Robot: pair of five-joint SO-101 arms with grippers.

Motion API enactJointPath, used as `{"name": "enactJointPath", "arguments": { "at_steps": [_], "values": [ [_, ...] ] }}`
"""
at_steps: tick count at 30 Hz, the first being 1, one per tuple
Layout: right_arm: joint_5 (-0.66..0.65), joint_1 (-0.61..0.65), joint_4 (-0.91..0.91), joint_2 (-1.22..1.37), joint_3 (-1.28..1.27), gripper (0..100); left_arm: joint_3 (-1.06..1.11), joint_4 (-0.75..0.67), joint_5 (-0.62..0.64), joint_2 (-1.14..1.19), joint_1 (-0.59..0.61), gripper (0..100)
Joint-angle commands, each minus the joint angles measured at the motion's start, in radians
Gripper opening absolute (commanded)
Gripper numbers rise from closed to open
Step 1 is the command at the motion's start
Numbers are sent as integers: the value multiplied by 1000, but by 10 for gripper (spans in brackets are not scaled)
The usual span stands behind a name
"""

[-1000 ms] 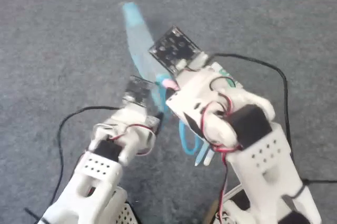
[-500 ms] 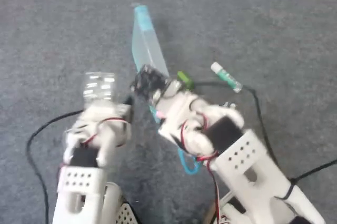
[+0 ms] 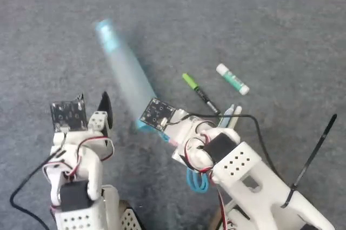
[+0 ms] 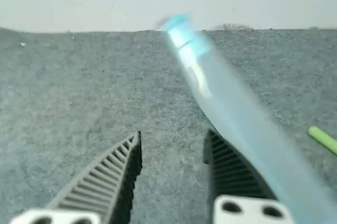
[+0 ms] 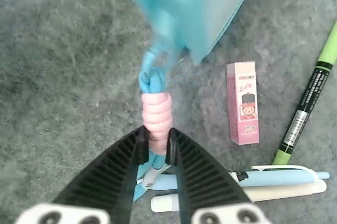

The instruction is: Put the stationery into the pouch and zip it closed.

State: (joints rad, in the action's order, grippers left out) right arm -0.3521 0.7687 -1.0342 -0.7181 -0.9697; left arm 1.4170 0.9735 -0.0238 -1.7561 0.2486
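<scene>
Left arm (image 3: pixel 75 181) upright in the lower left of the high view, left gripper (image 4: pixel 172 138) with jaws spread wide, right arm (image 3: pixel 243 168) angled from lower right towards centre, right gripper (image 5: pixel 156 142) pinched on a pink cord pull (image 5: pixel 156 112)

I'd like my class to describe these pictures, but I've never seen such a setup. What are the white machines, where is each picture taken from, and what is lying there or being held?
They are two small white robot arms side by side, each ending in a two-fingered gripper. One camera looks down from above; the other two sit on the arms' wrists. The right gripper is shut on a pink pull on the cord of a see-through blue pouch. The left gripper is open and holds nothing. On the grey mat lie a green marker, a glue stick, a small pink box and two pens.
</scene>
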Motion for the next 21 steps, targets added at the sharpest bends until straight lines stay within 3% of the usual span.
{"name": "enactJointPath", "arguments": {
  "at_steps": [1,5,11,14,18,21],
  "values": [
    [58,-1,54,-35,6,7,-22,104,-71,-74,-92,311],
    [132,-25,68,-36,11,7,-30,112,-103,-38,-129,319],
    [167,-254,68,-47,60,7,-30,92,-104,26,-135,300],
    [152,-295,65,-44,68,7,-28,60,-104,78,-135,274],
    [69,-166,12,-38,51,13,-28,-15,-87,164,-107,276],
    [68,-5,-16,-36,46,90,-30,-101,-34,241,-34,276]
  ]
}}
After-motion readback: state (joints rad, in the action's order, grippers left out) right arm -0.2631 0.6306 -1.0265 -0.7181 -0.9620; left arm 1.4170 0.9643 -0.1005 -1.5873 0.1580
